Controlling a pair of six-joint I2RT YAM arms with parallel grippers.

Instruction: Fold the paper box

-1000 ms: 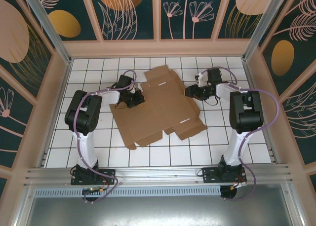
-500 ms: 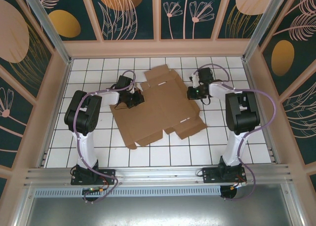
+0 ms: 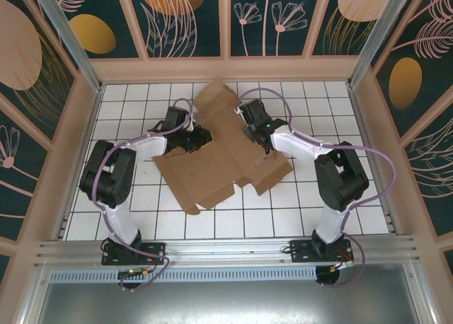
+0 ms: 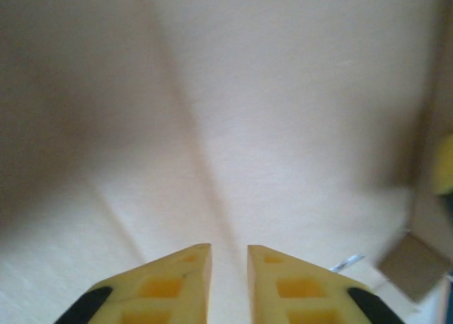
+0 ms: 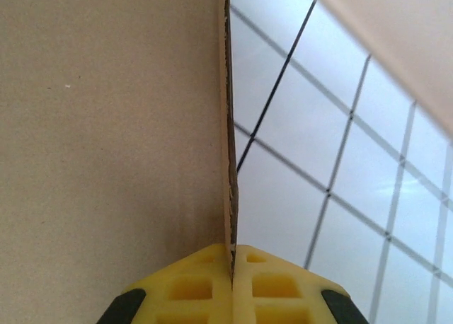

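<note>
Right gripper [image 5: 232,257] pinching paper box [image 5: 106,126] edge.

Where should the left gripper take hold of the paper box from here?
Pinch the paper box by its back end flap, moving the left gripper to the back with jaws straddling it, as the right gripper does. The sheet is thin and mostly flat, so only an edge fits.

I can read no text, label, brand, number or sign in any view from my remote station.
</note>
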